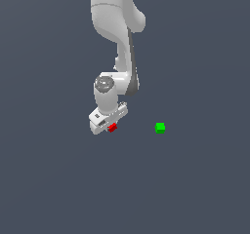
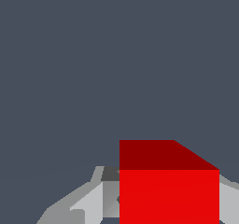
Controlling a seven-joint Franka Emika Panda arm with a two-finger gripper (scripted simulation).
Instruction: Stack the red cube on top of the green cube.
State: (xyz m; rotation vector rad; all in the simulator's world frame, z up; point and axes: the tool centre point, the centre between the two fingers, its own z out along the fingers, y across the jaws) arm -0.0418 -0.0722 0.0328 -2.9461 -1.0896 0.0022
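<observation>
One red cube point(image 2: 169, 190) fills the foreground of the wrist view, sitting between the grey fingers point(image 2: 88, 204) of the claw point(image 2: 168, 204), which press against its two sides and hold it. In the exterior view the red cube point(image 1: 112, 127) shows just under the white claw point(image 1: 110, 125), at the end of the arm point(image 1: 114, 38). Farther off, toward the exterior view's right, the green cube point(image 1: 160, 127) lies alone, well apart from the red one, on the dark grey floor point(image 1: 195, 189).

We are seeing only a flat, dark slate-grey surface point(image 1: 205, 189) filling both views, evenly lit. We are making out no edges or texture, so it is reading as one plain backdrop.
</observation>
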